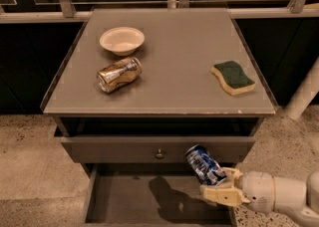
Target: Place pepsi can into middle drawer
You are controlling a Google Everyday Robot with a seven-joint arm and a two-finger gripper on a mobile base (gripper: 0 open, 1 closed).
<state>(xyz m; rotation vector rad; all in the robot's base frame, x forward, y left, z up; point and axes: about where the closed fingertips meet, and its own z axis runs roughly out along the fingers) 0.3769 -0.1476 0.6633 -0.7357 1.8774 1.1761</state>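
The grey surface [174, 61] is carrying a bowl [122, 40], a gold-brown can [118, 74] and a sponge [232, 76], all well apart from the action. Below it the middle drawer [124, 201] is standing pulled out, its flat floor lying beneath the claw [218, 183], which is reaching in from the lower right corner. The claw is gripping the pepsi can [203, 165] by its lower end. The can's long axis is tilting up and toward the picture's left, its top overlapping the knobbed drawer [109, 150]. The open drawer's near edge is being cut off, and the claw is hiding its right wall.
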